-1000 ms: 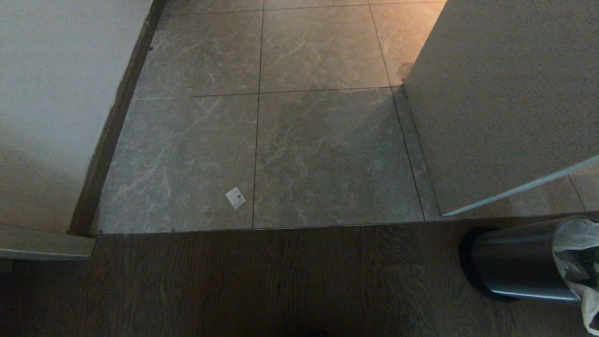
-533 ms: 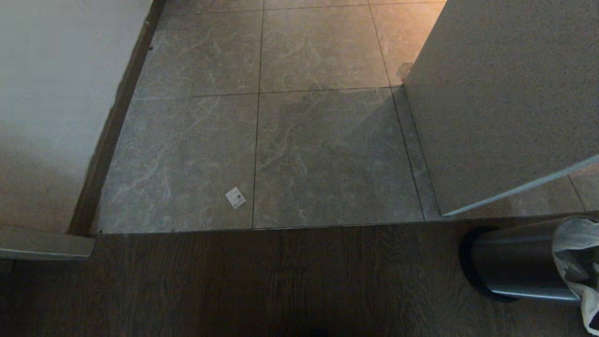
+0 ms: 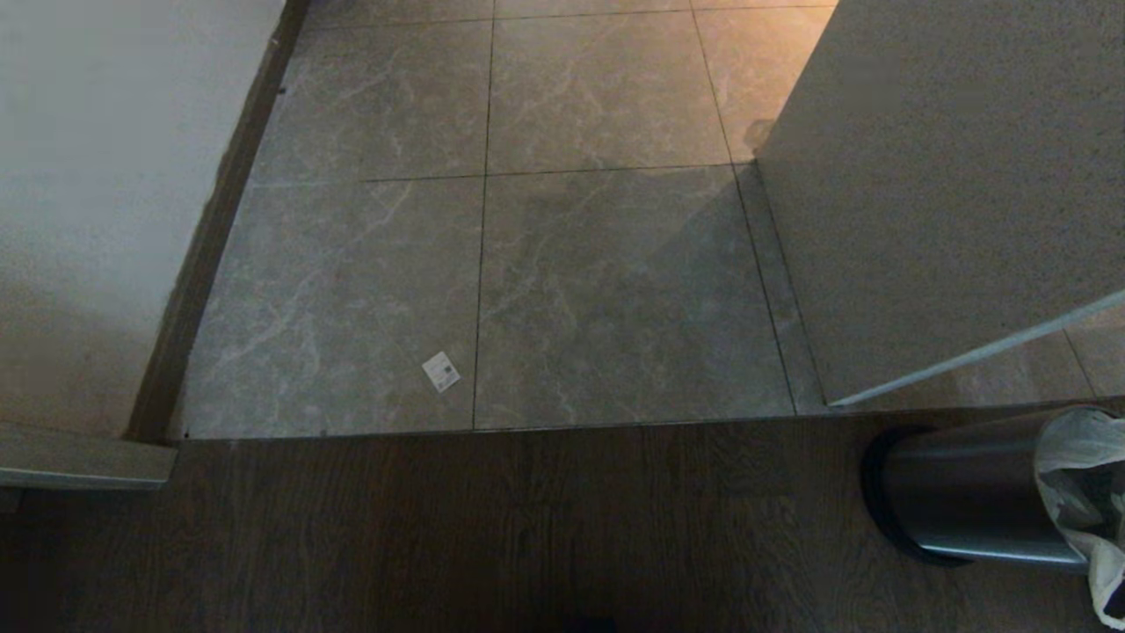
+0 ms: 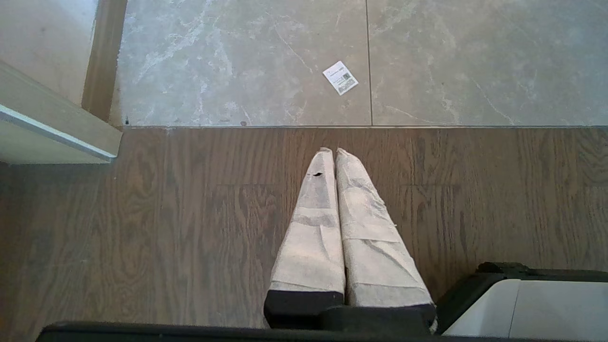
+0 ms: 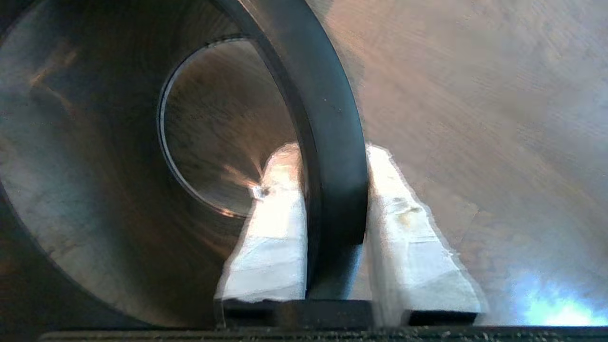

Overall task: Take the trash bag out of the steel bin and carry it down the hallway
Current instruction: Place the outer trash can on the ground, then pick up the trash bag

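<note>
Steel bin [image 3: 967,497] brushed, black-rimmed — white crinkly trash bag [image 3: 1085,475]

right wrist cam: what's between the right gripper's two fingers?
The steel bin's black rim: right gripper straddles it, one finger inside, the other outside. Right wrist view only.

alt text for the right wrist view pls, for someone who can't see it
The right gripper straddles the black rim ring of the steel bin, one fabric-wrapped finger inside and one outside. The ring's dark interior fills one side; blurred wood floor lies beyond.
</note>
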